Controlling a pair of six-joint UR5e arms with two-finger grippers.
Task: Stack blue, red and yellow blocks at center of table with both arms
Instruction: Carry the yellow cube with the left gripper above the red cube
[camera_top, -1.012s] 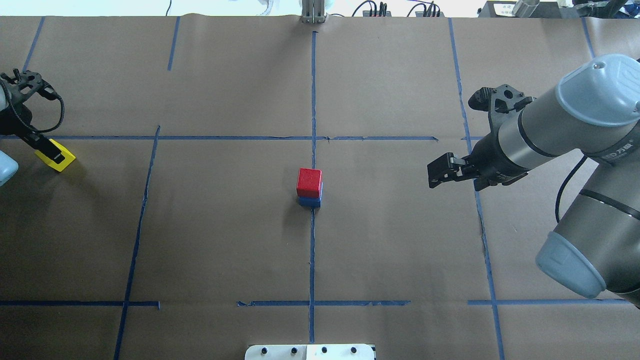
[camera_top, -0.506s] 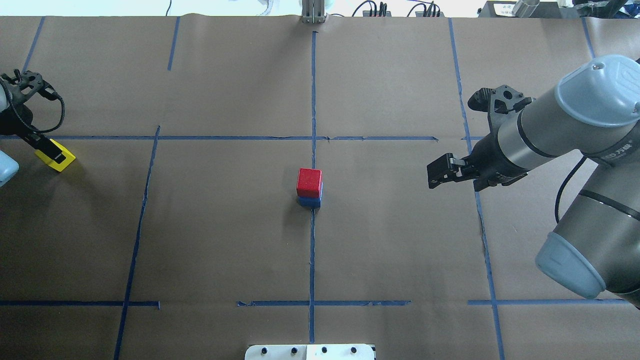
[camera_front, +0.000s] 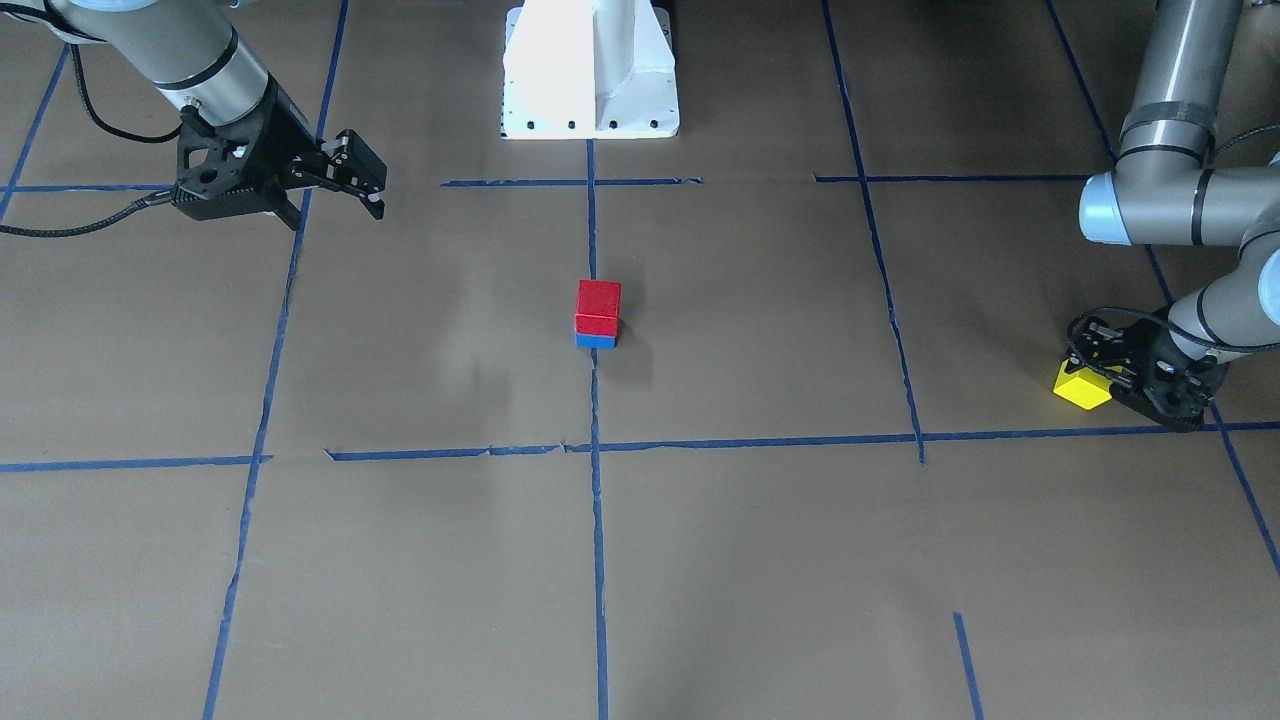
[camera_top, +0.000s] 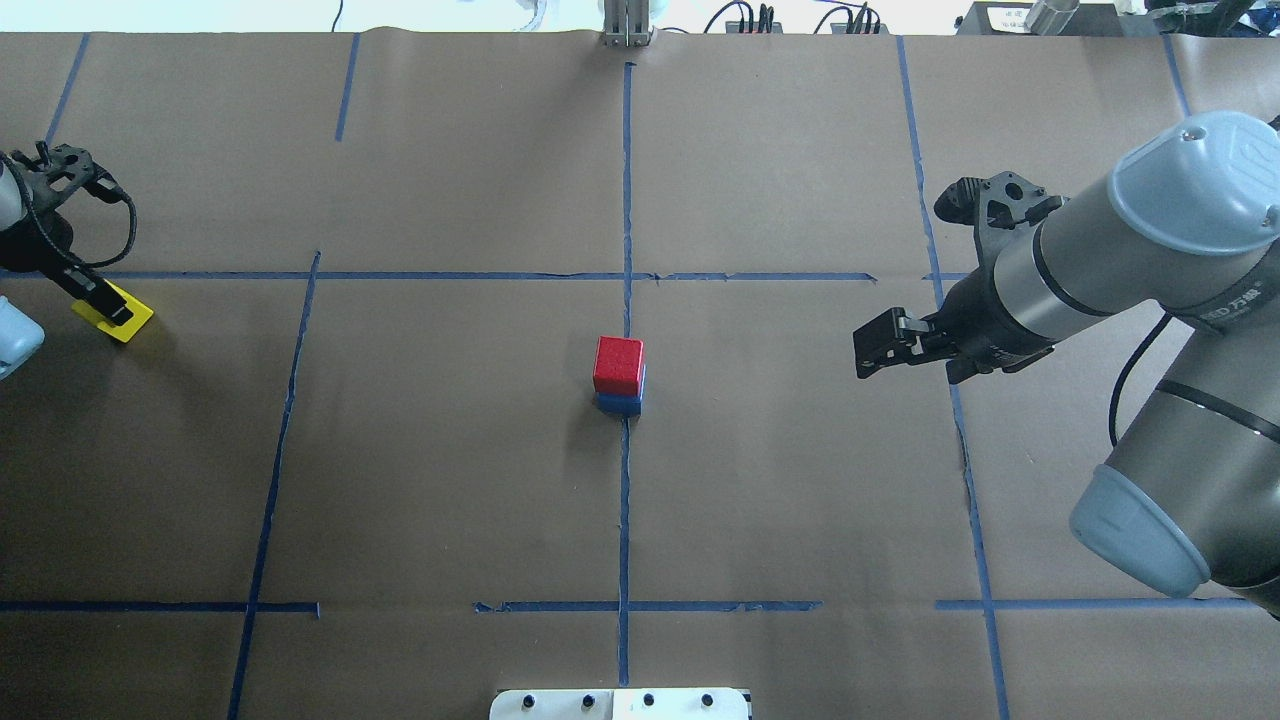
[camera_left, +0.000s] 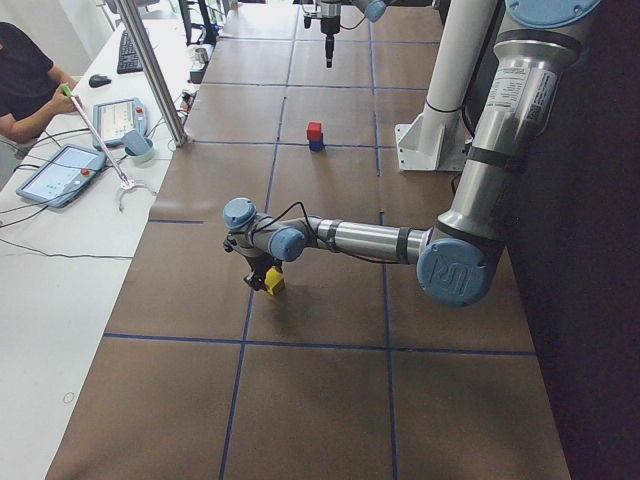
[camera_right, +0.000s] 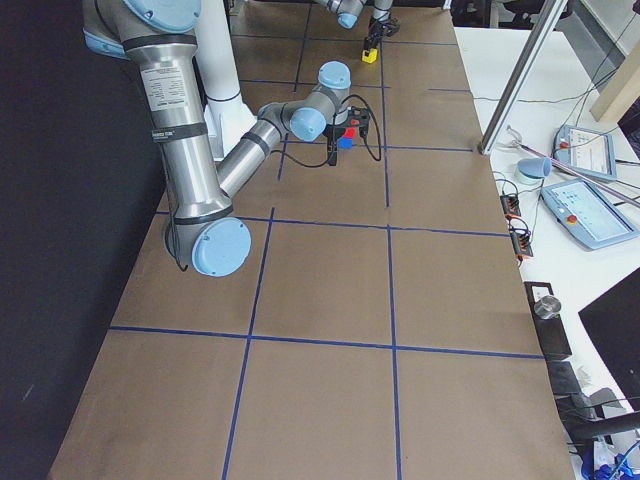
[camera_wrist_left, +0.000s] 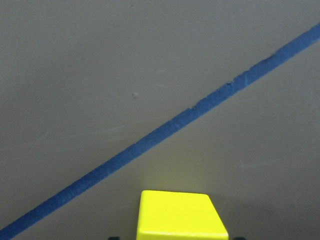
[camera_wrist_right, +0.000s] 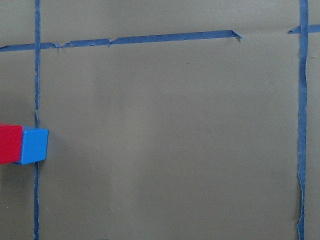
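A red block (camera_top: 618, 364) sits on a blue block (camera_top: 620, 404) at the table's center; they also show in the front view, red block (camera_front: 598, 304) on blue block (camera_front: 596, 340). A yellow block (camera_top: 125, 322) rests on the table at the far left. My left gripper (camera_top: 100, 300) is down over it, open, with a finger on either side. The left wrist view shows the yellow block (camera_wrist_left: 181, 214) at the bottom center between the fingertips. My right gripper (camera_top: 872, 350) is open and empty, hovering to the right of the stack.
Blue tape lines (camera_top: 625, 250) divide the brown paper-covered table into a grid. The robot's white base (camera_front: 590, 70) stands at the near middle edge. Operators' tablets (camera_left: 60, 170) lie on a white side table.
My left arm has shifted slightly and settled lower over the yellow block. The right arm and the stack have hardly moved.
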